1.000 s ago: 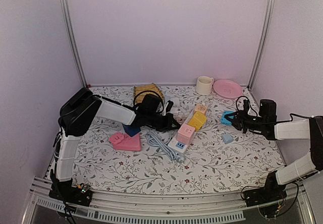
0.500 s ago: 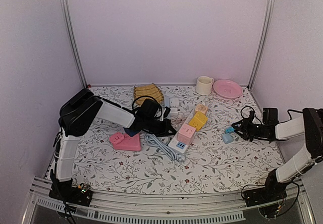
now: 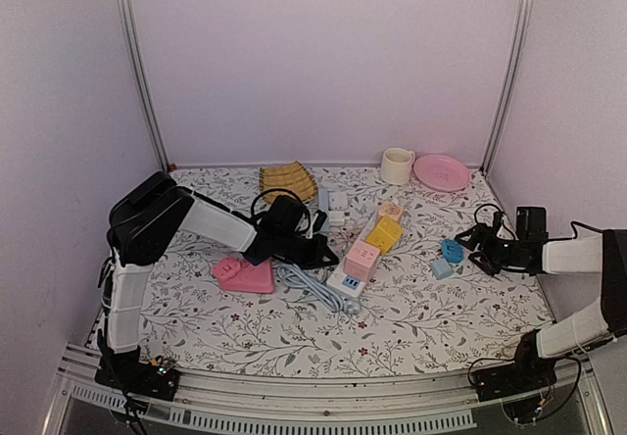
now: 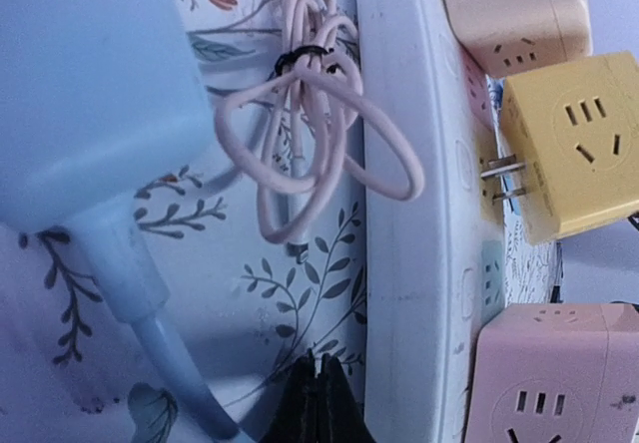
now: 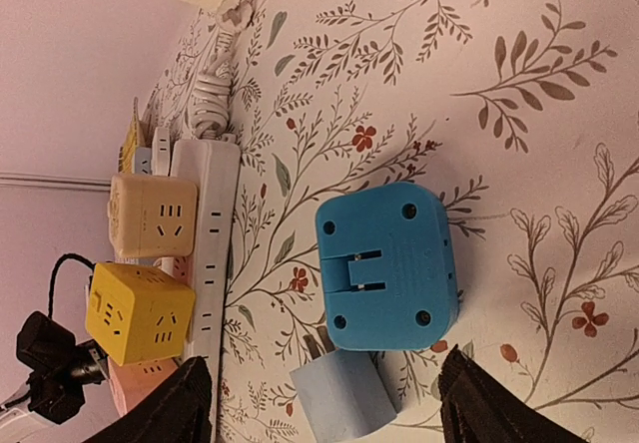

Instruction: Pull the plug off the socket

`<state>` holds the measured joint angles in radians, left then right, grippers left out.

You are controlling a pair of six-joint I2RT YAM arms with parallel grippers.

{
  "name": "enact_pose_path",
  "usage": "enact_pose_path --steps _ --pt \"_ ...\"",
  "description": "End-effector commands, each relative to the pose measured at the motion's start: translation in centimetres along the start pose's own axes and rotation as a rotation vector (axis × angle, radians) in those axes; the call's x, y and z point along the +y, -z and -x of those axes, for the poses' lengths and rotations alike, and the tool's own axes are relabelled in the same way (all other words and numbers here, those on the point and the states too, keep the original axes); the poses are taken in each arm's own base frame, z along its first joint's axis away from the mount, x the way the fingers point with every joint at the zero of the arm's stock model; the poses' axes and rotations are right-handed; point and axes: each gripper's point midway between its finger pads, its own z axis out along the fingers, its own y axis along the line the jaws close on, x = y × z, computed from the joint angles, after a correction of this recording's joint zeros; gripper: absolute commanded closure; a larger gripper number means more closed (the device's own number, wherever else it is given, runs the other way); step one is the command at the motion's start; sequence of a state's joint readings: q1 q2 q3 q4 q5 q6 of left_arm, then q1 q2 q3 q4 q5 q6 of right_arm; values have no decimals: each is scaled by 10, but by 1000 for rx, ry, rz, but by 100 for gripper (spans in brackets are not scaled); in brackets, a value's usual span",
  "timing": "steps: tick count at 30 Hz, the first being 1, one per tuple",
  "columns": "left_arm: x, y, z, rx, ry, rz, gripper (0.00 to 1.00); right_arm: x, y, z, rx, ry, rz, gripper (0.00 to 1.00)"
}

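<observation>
I judge the pull not done yet: the blue plug (image 5: 387,266) lies on the desk (image 3: 411,308) apart from the socket (image 4: 399,214) but others are still on it, my right tool (image 5: 329,403) gapes empty, my left tool (image 4: 318,408) seems closed on nothing, so next I'd reach for the yellow plug with my right tool.

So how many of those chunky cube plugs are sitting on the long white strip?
3: beige cube at the far end, yellow cube in the middle, pink cube nearest the arms. A blue cube lies loose on the table.
</observation>
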<state>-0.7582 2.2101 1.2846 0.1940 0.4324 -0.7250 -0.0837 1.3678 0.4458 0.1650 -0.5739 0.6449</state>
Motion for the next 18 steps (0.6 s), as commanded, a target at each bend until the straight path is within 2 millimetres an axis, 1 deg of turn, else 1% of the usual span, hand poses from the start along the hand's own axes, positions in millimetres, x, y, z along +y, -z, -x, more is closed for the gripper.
enact_pose_path --steps 1,5,8,12,14,18 --pt "25 4 -41 85 28 95 100 17 15 4 -43 100 -53 18" --pt "25 9 -53 90 30 102 99 40 15 -7 -28 159 -38 14" --pt "23 12 -64 98 28 106 98 64 8 -22 6 204 -17 12" --pt "14 9 -80 117 21 99 98 98 -7 -39 45 268 5 9" --pt "7 4 -90 130 16 93 97 110 -16 -43 58 287 3 9" --pt "-9 -5 -105 151 7 71 98 127 -37 -47 84 321 -12 7"
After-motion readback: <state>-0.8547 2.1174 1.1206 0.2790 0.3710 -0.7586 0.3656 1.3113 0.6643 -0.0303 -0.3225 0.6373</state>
